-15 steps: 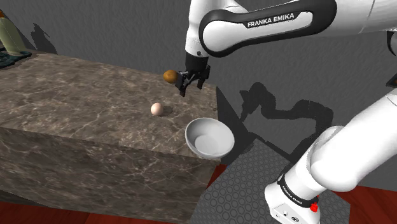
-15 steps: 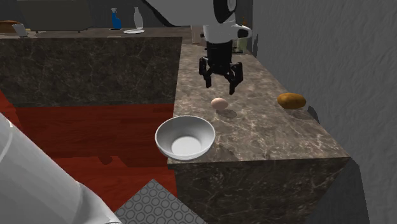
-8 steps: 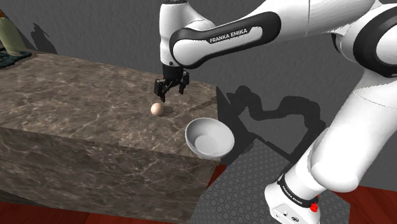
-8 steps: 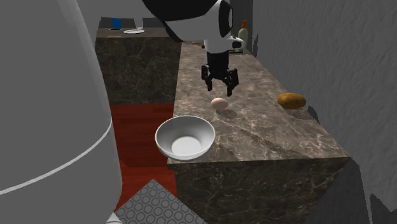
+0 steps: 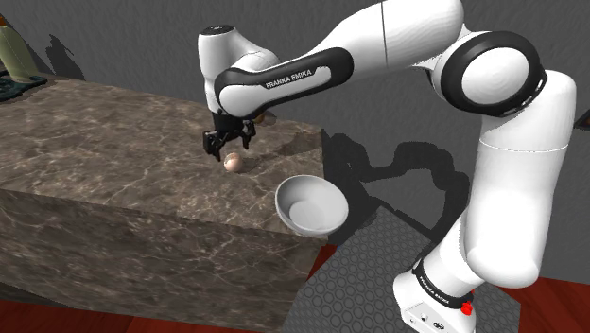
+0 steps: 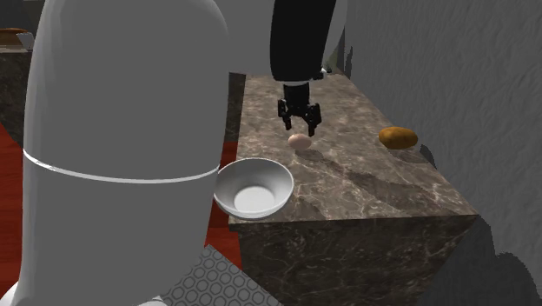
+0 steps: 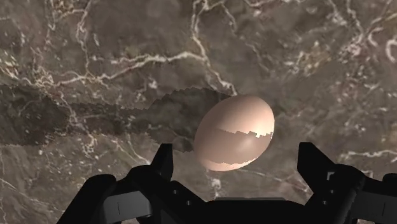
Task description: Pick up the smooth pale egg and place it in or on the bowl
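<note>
The gripper [image 5: 227, 148] hangs just above the egg [image 5: 234, 163], a little left of centre in the shoulder view, with its jaws spread wide and nothing in them. In the wrist view the two black fingers [image 7: 164, 159] stand either side of the egg [image 7: 235, 130], roughly centred on it, and neither touches it. The likeliest trouble from here is a grip taken too high. If the fingers close on the upper curve of something this round and slick, it may squirt out and roll across the hard stone counter [image 5: 113, 142] (nothing there would stop it). It lies on its side and at a slant to the fingers, so they could also meet it unevenly and twist it. The egg [image 6: 298, 141] itself is pale pinkish tan, smooth and unmarked, with the gripper's jagged shadow across its lower half. Further out, the white bowl [image 5: 310, 203] sits empty at the counter's near edge, right of centre and seemingly overhanging, so a careless drop might tip it. A brown lump [image 6: 398, 136] lies well apart at the second exterior view's right.
</note>
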`<action>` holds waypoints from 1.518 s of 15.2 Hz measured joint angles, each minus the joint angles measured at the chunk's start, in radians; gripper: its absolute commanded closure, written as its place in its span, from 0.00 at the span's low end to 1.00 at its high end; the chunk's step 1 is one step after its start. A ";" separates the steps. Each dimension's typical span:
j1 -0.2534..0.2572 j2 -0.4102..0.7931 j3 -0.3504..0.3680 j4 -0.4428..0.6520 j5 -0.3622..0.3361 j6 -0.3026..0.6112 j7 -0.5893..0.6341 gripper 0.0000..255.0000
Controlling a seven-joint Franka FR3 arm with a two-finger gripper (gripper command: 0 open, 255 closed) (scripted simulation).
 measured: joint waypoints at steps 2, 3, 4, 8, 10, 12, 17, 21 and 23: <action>0.003 0.021 -0.004 0.007 -0.008 0.012 0.005 0.00; 0.002 0.028 -0.006 0.003 -0.011 0.022 0.007 0.00; 0.003 0.035 -0.008 0.000 -0.014 0.032 0.009 0.00; 0.001 0.051 -0.013 -0.020 -0.023 0.067 0.015 0.00; 0.001 0.053 -0.014 -0.021 -0.024 0.070 0.015 0.00; 0.001 0.053 -0.014 -0.021 -0.024 0.071 0.015 0.00; 0.001 0.053 -0.014 -0.021 -0.024 0.071 0.015 1.00; 0.001 0.053 -0.014 -0.021 -0.024 0.071 0.015 1.00; 0.001 0.053 -0.014 -0.021 -0.024 0.071 0.015 1.00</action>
